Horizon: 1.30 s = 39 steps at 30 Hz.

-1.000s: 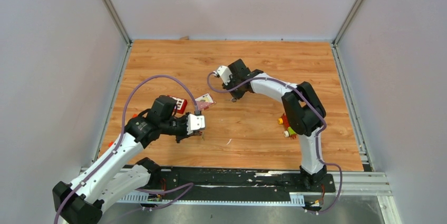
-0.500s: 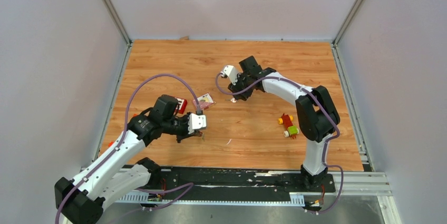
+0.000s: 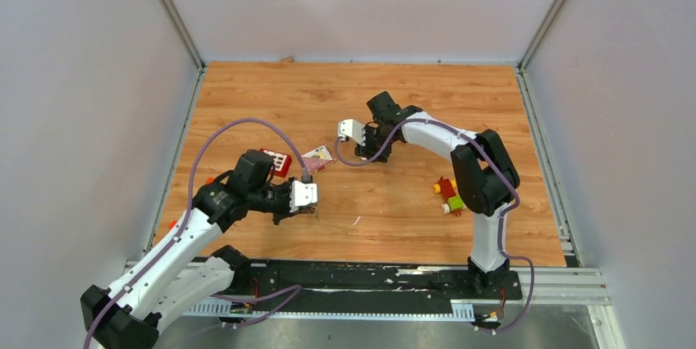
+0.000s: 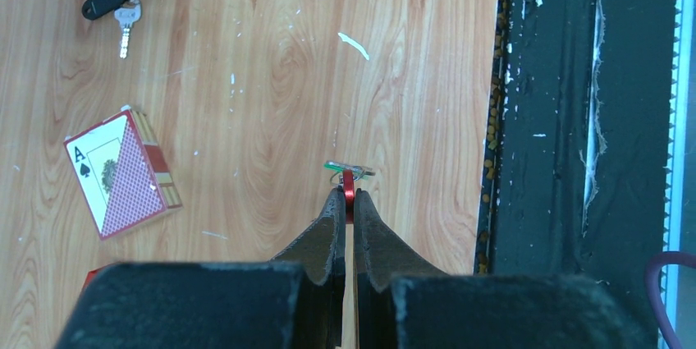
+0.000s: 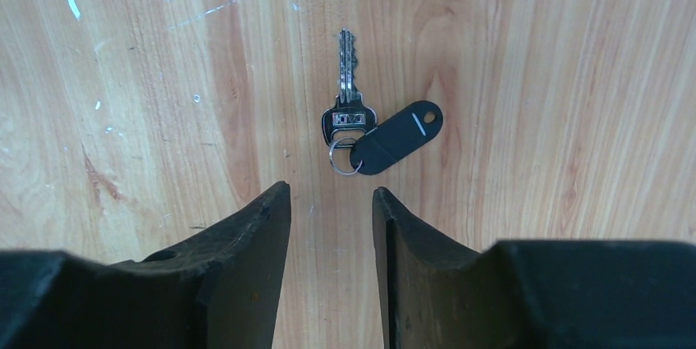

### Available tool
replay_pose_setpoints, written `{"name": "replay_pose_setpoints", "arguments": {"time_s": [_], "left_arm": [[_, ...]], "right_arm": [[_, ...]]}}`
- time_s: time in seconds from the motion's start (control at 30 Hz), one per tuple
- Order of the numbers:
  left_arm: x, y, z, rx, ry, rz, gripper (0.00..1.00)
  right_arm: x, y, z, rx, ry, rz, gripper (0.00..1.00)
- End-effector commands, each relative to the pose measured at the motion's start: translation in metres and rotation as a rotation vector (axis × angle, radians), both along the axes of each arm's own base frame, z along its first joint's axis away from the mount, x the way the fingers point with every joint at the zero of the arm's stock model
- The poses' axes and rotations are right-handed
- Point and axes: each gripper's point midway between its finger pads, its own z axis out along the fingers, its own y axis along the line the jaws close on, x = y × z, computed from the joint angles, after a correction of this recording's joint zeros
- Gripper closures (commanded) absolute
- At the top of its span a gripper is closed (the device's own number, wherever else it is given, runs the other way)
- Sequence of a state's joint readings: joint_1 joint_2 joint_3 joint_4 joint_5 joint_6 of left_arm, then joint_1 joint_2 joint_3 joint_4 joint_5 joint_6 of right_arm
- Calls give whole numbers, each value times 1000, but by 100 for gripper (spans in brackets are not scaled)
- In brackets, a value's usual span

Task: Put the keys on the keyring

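In the left wrist view my left gripper (image 4: 348, 195) is shut on the thin red keyring (image 4: 348, 181). A green-headed key (image 4: 350, 170) sits across the ring's tip, touching it. The black key (image 5: 348, 111), with a metal blade and a black oval tag (image 5: 399, 135) on a small split ring, lies flat on the wood. My right gripper (image 5: 331, 193) hovers open just short of it, with nothing between its fingers. From above, the left gripper (image 3: 312, 209) is at the near middle and the right gripper (image 3: 363, 150) is at mid table. The same black key (image 4: 115, 6) shows far left in the left wrist view.
A pack of playing cards (image 3: 318, 157) and a red box (image 3: 277, 162) lie behind the left gripper, left of the right one. A red-yellow-green block cluster (image 3: 448, 195) sits by the right arm's base. The black rail (image 4: 574, 119) marks the table's near edge, close to the left gripper.
The right gripper's jaws have opened, and its wrist swung right, then back left over the black key. The left arm has barely moved and still grips the ring.
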<state>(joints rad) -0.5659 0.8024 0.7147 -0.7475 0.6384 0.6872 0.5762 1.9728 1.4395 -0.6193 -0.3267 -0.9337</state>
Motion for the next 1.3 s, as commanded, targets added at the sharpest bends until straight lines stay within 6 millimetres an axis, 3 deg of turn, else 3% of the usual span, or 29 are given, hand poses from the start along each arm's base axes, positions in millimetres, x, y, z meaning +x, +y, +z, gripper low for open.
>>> {"name": "replay_pose_setpoints", "arguments": {"time_s": [0.0,0.33,0.77,1.0,1.27], "left_arm": [[-6,-3,8,-33,-11,-41,100],[-11,-3,5,-34,-3,-61,100],[-11,-3,3,-35,-5,-66,100],[-11,-3,2,-33,-3,-64,100],[-10,-3,2,-32,-5,-63,100]], "right_arm": [[6,14,5,-12,-61,125,59],[13,19,-5,-75,-121,197,61],[21,20,-14,-130,-154,247,70],[20,18,-23,-154,-147,264,85],[13,20,-9,-114,-138,259,100]]}}
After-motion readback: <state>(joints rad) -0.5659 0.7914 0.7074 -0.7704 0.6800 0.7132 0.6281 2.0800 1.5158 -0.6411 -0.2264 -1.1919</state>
